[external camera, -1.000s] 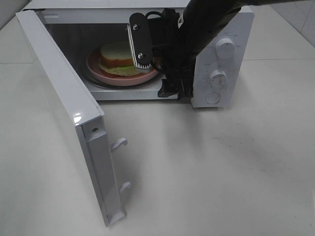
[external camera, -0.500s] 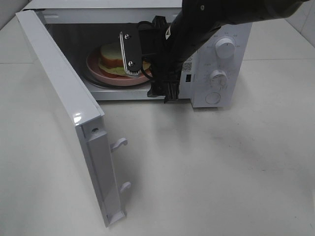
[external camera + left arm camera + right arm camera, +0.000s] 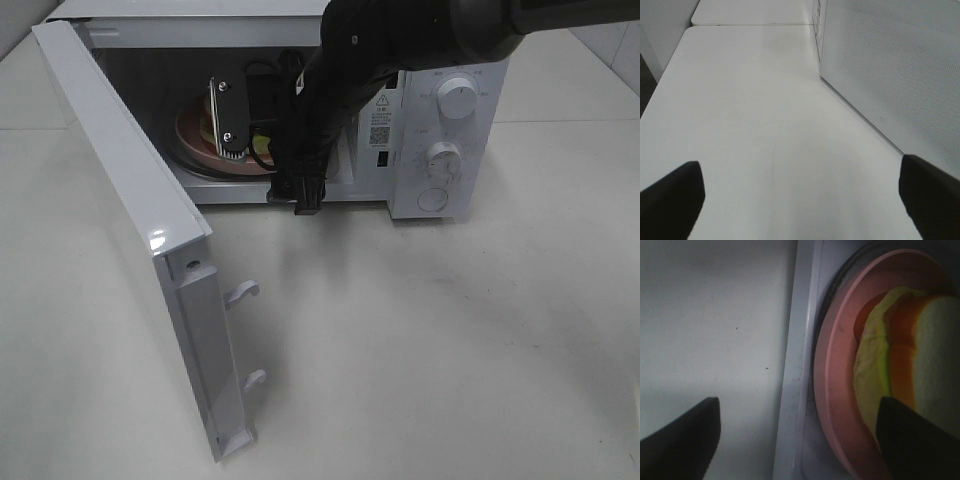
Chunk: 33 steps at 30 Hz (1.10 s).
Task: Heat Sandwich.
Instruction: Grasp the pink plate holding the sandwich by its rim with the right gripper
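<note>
Right wrist: sandwich (image 3: 912, 360) sits on pink plate (image 3: 836, 380).

Worktop (image 3: 470, 360): plain white surface with faint scuff marks and a seam running across toward the rear. One white microwave (image 3: 490, 140) stands directly on it near the back. Its door (image 3: 130, 210) is swung fully open toward the front-left.

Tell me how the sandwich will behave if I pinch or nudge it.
The sandwich looks soft: its white bread would likely squash under a pinch. The layers and leafy filling appear loose, so a push may slide them apart. Probably light, it could skid on the smooth plate.
</note>
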Each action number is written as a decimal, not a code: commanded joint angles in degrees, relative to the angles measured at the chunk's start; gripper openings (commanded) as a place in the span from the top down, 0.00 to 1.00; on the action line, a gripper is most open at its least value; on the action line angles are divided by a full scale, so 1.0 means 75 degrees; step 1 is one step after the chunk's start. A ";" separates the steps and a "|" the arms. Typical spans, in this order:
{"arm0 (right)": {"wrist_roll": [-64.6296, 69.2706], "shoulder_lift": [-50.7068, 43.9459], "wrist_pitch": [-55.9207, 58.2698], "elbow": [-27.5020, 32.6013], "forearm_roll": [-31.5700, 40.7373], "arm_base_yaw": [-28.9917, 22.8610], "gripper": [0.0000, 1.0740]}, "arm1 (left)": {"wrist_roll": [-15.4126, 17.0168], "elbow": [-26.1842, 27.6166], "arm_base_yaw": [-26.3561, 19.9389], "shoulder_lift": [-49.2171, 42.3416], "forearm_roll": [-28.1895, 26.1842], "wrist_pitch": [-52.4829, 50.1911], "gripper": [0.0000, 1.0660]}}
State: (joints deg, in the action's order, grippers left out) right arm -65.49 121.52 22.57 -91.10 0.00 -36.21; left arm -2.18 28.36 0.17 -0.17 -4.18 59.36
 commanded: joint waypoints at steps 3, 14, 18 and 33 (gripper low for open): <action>0.0138 0.0351 0.0138 -0.0504 0.0061 -0.0069 0.25 | -0.0023 -0.0015 0.0008 -0.0168 0.0015 -0.0061 0.05; 0.0168 0.0924 0.0504 -0.1245 0.0000 -0.0069 0.25 | -0.0023 -0.0015 0.0008 -0.0168 0.0015 -0.0061 0.05; 0.0160 0.1070 0.0527 -0.1398 -0.0084 -0.0069 0.25 | -0.0023 -0.0015 0.0008 -0.0168 0.0015 -0.0061 0.05; 0.0229 0.1635 0.0879 -0.1994 -0.0214 0.0115 0.27 | -0.0023 -0.0015 0.0008 -0.0168 0.0015 -0.0061 0.05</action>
State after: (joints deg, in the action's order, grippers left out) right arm -64.34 133.44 28.53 -105.37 -1.55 -35.47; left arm -2.18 28.36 0.17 -0.17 -4.18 59.36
